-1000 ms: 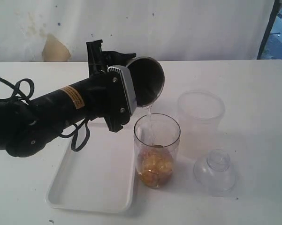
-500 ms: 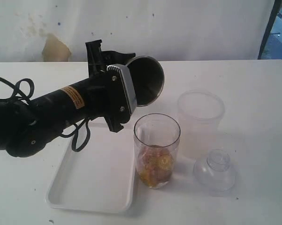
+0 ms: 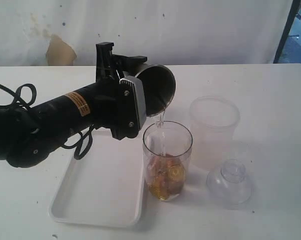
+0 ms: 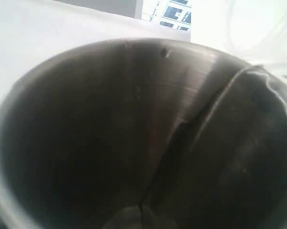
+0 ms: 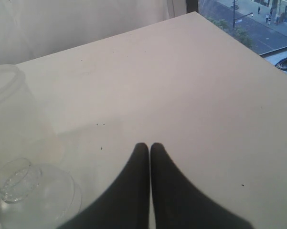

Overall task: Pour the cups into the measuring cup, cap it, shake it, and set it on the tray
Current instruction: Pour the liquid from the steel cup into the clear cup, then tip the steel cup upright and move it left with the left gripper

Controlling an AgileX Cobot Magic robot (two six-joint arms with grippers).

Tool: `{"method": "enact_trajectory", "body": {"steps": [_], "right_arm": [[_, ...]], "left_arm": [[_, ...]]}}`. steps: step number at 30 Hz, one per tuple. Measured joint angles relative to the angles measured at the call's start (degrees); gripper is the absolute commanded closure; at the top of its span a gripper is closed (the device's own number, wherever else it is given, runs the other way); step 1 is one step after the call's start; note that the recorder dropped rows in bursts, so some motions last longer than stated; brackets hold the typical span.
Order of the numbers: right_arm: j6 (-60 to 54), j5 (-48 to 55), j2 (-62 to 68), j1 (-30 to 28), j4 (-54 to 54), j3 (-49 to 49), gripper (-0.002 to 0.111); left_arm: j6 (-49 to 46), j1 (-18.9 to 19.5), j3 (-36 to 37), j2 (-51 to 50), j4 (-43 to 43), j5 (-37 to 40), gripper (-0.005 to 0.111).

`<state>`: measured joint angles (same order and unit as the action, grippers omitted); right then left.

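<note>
My left gripper [image 3: 121, 64] is shut on the steel tumbler [image 3: 158, 90], which lies tipped on its side with its mouth over the clear measuring cup [image 3: 167, 150]. A thin stream of clear liquid [image 3: 162, 131] runs from the tumbler's lip into the measuring cup, which holds amber contents [image 3: 165, 181] at its bottom. The left wrist view is filled by the tumbler's dark inside [image 4: 110, 133]. The white tray [image 3: 97, 197] lies just left of the measuring cup, under the arm. My right gripper [image 5: 150, 145] is shut and empty above bare table.
A frosted container [image 3: 214, 125] stands right of the measuring cup, and a clear dome lid [image 3: 230, 182] with a knob rests in front of it. Both show in the right wrist view, the container [image 5: 9, 109] and the lid [image 5: 28, 191]. The table's edge [image 5: 248, 52] is near.
The stream seen a second ago stopped as the tumbler tipped back; now the tumbler has tipped down again and liquid pours once more. The right gripper is unchanged.
</note>
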<state>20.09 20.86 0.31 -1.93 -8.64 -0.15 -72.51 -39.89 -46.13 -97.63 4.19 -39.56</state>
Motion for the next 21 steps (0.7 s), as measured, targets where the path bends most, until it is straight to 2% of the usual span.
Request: {"method": "enact_trajectory", "body": {"steps": [12,15,21], "right_arm": [[0.00,0.00,0.00,0.00,0.00,0.00,0.108],[0.00,0.00,0.00,0.00,0.00,0.00,0.108],[0.00,0.00,0.00,0.00,0.00,0.00,0.108]], "left_arm": [[-0.47,0.00,-0.03,0.00,0.00,-0.35,0.107],[6.18,0.00,-0.03,0.00,0.00,-0.35,0.107],[26.54,0.00,-0.03,0.00,0.00,2.98,0.107]]}}
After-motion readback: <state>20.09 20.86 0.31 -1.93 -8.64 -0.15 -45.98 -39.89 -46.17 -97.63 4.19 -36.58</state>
